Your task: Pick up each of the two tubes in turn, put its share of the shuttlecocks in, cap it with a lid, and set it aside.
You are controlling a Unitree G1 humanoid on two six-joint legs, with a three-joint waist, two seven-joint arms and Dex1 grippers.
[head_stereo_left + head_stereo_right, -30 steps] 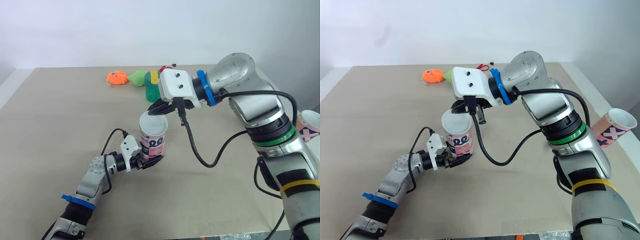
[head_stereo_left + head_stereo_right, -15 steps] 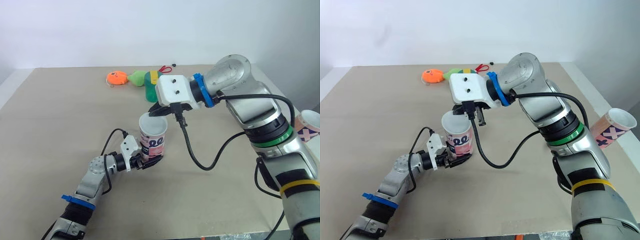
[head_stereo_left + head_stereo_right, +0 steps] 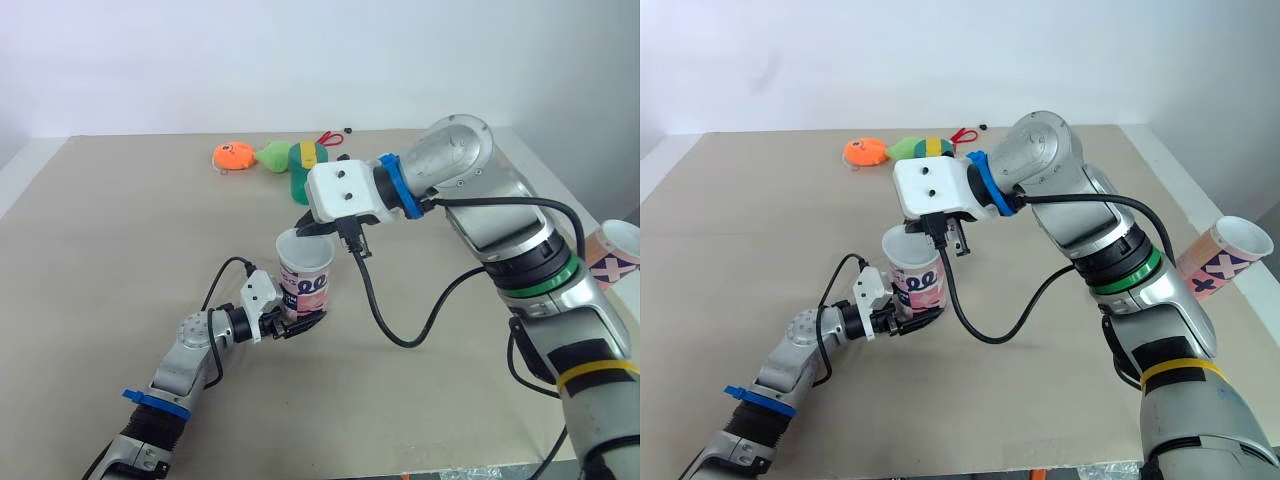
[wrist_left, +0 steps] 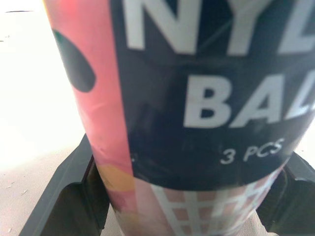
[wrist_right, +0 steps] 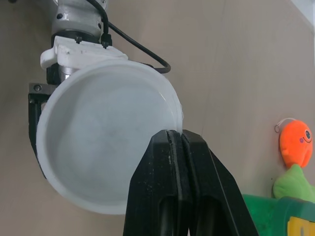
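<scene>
Capping the first tube (image 3: 306, 285) looks like the step in hand. It stands upright on the table (image 3: 100, 250), near the middle, with the left gripper (image 3: 290, 322) clamped around its lower part, a black finger on each side. The right gripper (image 5: 181, 142) has its jaws pressed together on the rim of a pale lid (image 5: 106, 142) held over the tube's mouth. From these angles I cannot tell whether the lid is already seated or just resting above the rim. Still to do, by my reckoning: press this lid home, set the tube aside, then fill and cap the second tube (image 3: 1225, 255), which sits open and tilted at the far right. An orange toy (image 3: 233, 156) and a green toy (image 3: 275, 154) lie at the far edge. Compared with a second ago, the right wrist has swung toward the robot's left and sunk closer over the tube, while the tube and left gripper have stayed put.
</scene>
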